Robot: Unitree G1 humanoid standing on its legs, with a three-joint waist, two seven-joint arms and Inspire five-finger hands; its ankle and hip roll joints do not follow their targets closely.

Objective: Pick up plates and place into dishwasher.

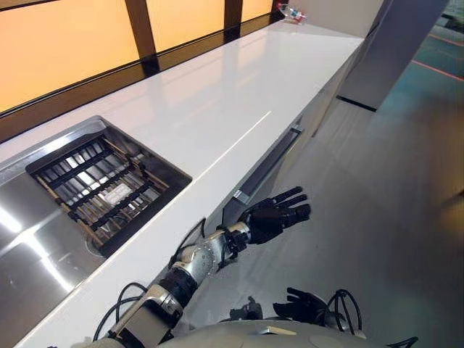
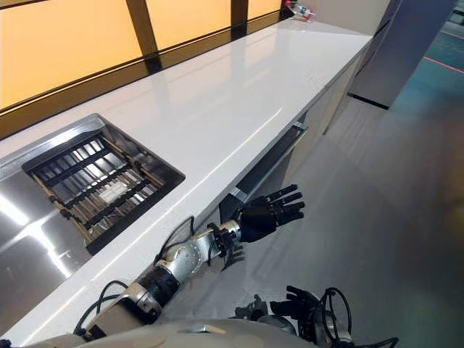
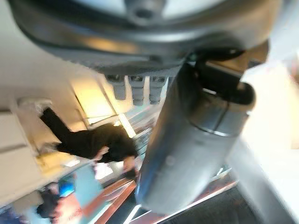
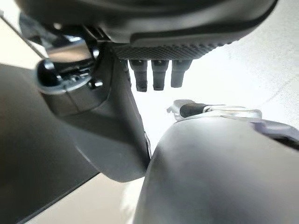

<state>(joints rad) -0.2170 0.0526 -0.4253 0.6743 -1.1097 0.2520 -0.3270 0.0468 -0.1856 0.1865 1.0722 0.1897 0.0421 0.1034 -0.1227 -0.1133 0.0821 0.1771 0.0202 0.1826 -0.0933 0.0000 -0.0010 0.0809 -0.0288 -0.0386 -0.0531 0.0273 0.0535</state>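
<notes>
My left hand (image 1: 275, 216) is stretched out in front of the counter's edge, fingers straight and spread, holding nothing. It hovers just below and short of the dishwasher door (image 1: 270, 170), a grey front under the white countertop (image 1: 217, 94) with a long bar handle (image 1: 279, 154) and a dark gap along its top. My right hand (image 1: 304, 304) hangs low near my body with relaxed fingers (image 4: 159, 74), empty. I see no plate on the counter or in either hand.
A recessed sink (image 1: 101, 185) with a slatted rack sits in the counter at the left, next to a steel drainboard (image 1: 29, 246). A small red and white object (image 1: 292, 12) lies at the counter's far end. A tall grey cabinet (image 1: 391, 51) stands beyond. Grey floor (image 1: 377, 217) stretches to the right. A person in dark clothes (image 3: 93, 142) shows in the left wrist view.
</notes>
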